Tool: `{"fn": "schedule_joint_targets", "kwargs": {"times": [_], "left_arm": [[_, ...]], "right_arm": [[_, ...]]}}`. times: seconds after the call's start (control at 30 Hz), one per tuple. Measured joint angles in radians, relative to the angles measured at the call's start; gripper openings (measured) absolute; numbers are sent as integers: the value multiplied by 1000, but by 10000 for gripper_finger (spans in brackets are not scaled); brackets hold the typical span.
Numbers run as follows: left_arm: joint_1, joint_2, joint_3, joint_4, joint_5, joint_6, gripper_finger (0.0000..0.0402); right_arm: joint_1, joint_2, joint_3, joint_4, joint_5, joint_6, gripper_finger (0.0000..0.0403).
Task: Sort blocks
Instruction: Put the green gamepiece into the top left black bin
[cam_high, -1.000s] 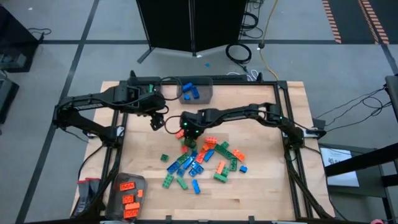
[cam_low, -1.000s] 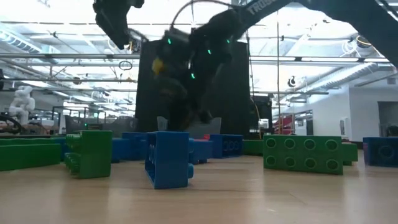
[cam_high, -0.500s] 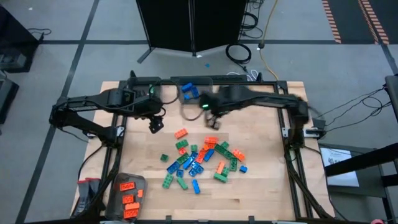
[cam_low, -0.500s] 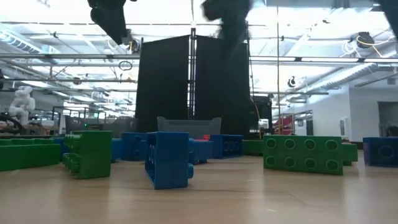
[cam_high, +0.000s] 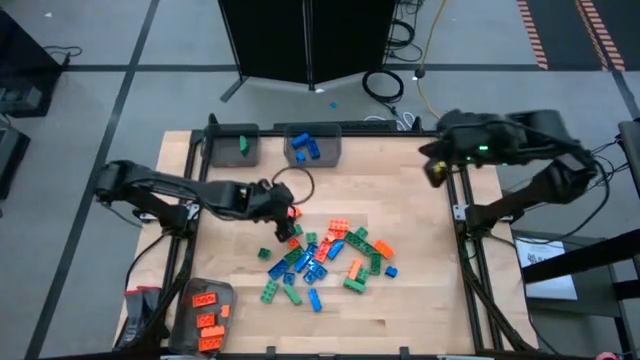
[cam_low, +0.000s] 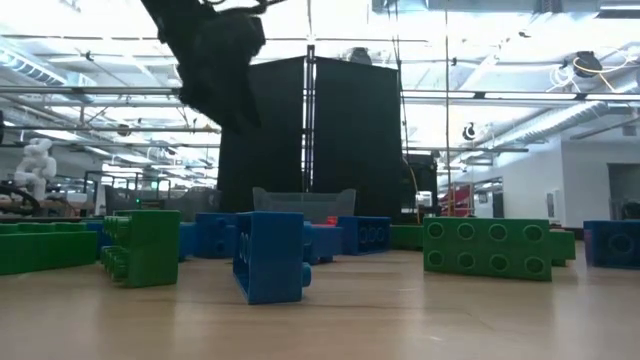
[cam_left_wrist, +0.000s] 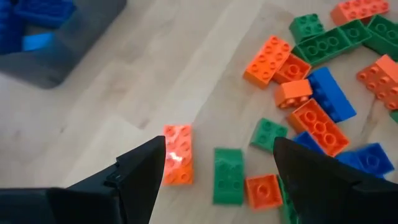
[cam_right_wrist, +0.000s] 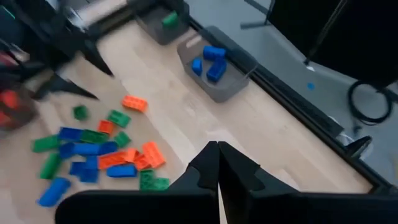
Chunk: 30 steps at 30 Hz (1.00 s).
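High view: the blocks (cam_high: 325, 255) are seen scattered over the middle of the counter (cam_high: 420, 300), orange, green and blue mixed.
Left gripper (cam_high: 290, 225): coming down above the pile's back-left edge, fingers spread, nothing pinched between them.
Left wrist view: an orange block (cam_left_wrist: 178, 154) lies by one fingertip and a green block (cam_left_wrist: 227, 175) in the gap ahead of the fingers; the rest of the pile lies just beyond.
Right gripper (cam_high: 436, 172): held at the counter's right edge, well apart from the pile, fingers pressed together and empty, as seen in the right wrist view (cam_right_wrist: 218, 163).
Change: a second ago the right gripper was over the pile's top; half a second ago it was near the blue bin; now it is withdrawn to the right edge. The left gripper was raised near the back left and is now coming down toward the pile.
Blue bin (cam_high: 313, 146): at the back edge, blue blocks inside.
Green bin (cam_high: 235, 146): beside it to the left, one green block inside.
Orange bin (cam_high: 206, 316): at the front-left corner, orange blocks inside.
Low view: a blue block (cam_low: 270, 256) and green blocks (cam_low: 148, 246) stand in front, with the arm hung above.
Obstruction: none close around the left gripper, still well above the blocks.
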Motion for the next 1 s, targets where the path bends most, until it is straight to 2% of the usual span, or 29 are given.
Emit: {"fn": "schedule_joint_targets", "kwargs": {"times": [0.37,0.63,0.83,1.0], "left_arm": [[-53,238,-10,46,-27,30,297],[-64,325,-10,85,-23,29,297],[-59,383,-10,111,43,43,293],[-34,414,-5,121,122,51,247]], "right_arm": [[59,-55,-1,-44,10,35,0],[78,-38,-1,-45,9,18,0],[92,-37,-1,-45,9,18,0],[105,-37,-1,-45,9,18,0]]}}
